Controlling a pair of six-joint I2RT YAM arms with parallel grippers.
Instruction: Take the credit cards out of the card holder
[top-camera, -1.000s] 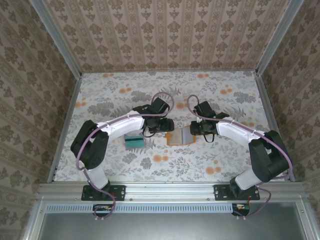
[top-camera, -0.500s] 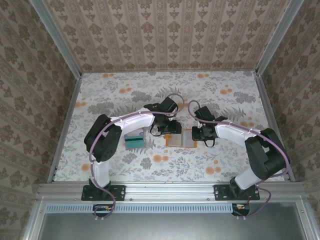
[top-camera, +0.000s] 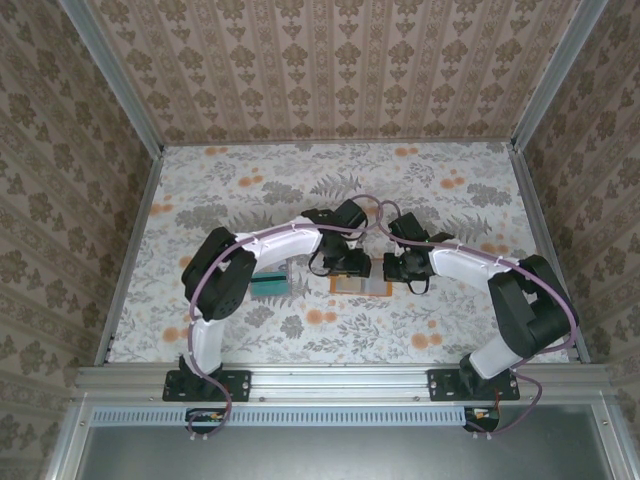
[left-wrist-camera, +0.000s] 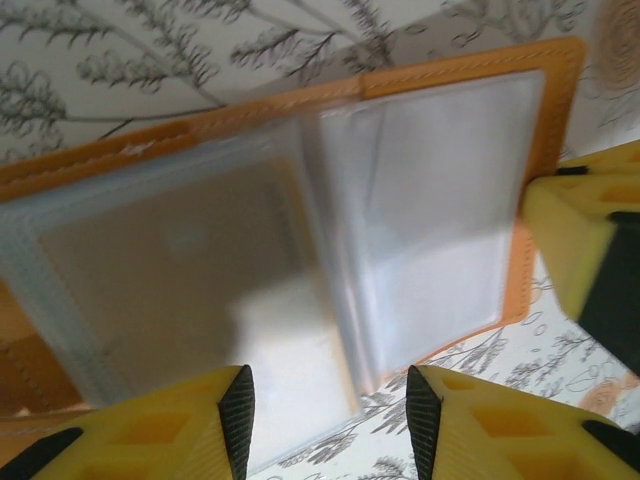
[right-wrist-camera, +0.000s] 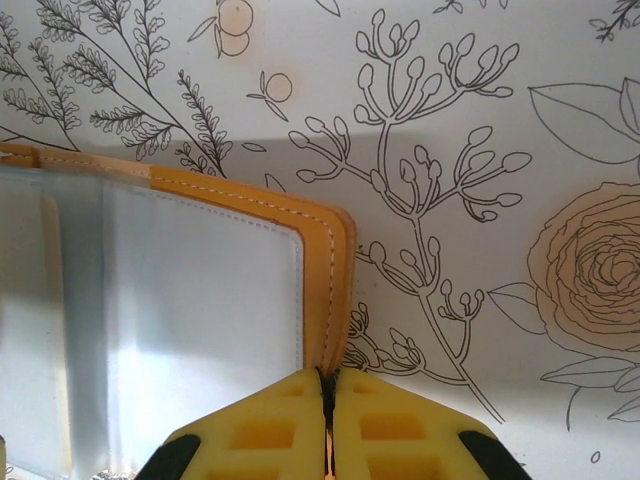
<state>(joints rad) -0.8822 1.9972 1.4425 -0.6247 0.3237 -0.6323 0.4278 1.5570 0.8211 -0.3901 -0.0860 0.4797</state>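
The left gripper has its jaws apart and hovers low over the open holder, one yellow finger on each side of the clear sleeves near the centre fold. A beige card shows blurred through the left sleeve. The right gripper has its jaws together, clamped on the orange stitched edge of the holder at its right side. In the top view the left gripper and right gripper face each other closely, with the holder lying flat and open on the floral tabletop between and just below them. A teal card lies on the tabletop to the left of the holder, apart from it, beside the left forearm.
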